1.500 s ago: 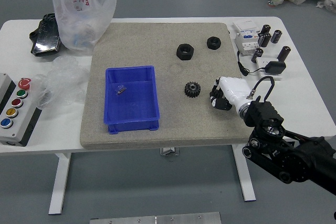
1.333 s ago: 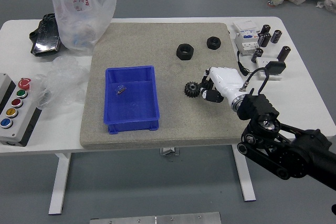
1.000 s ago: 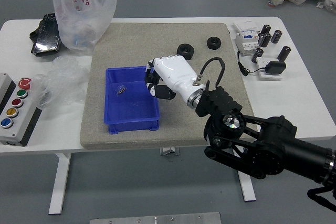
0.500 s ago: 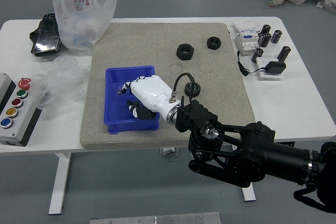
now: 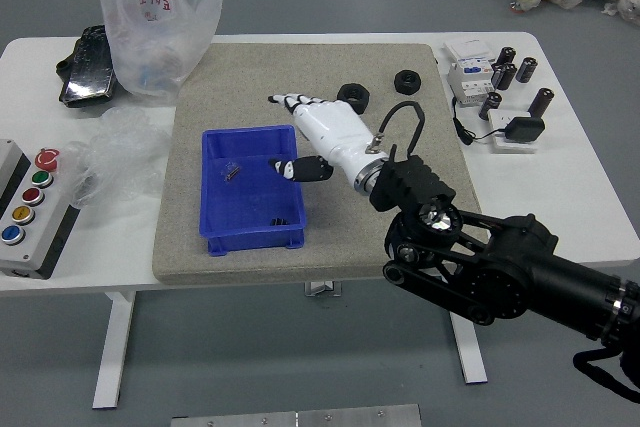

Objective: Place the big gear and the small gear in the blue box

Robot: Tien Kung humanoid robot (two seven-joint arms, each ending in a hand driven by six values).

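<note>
My right hand (image 5: 272, 130) is over the right rim of the blue box (image 5: 247, 240), its fingers spread and holding nothing. A small dark toothed piece, which looks like the small gear (image 5: 279, 221), lies on the box floor near the front right. Toward the box's left side lies a little metal part in clear wrap (image 5: 232, 173). The big gear cannot be seen now; my right hand and wrist cover the mat area right of the box. The left arm is out of view.
Two black rings (image 5: 407, 82) sit at the mat's back right, one partly behind my hand. White boxes (image 5: 473, 82), a cable and several black cylinders stand at the right. Plastic bags (image 5: 160, 32), a black pack (image 5: 88, 67) and a button panel (image 5: 33, 209) are at the left.
My right hand went left from the mat into the box, then rose back and right with fingers spread. A dark piece now shows in the box. The dark gear visible beside the wrist earlier is now hidden.
</note>
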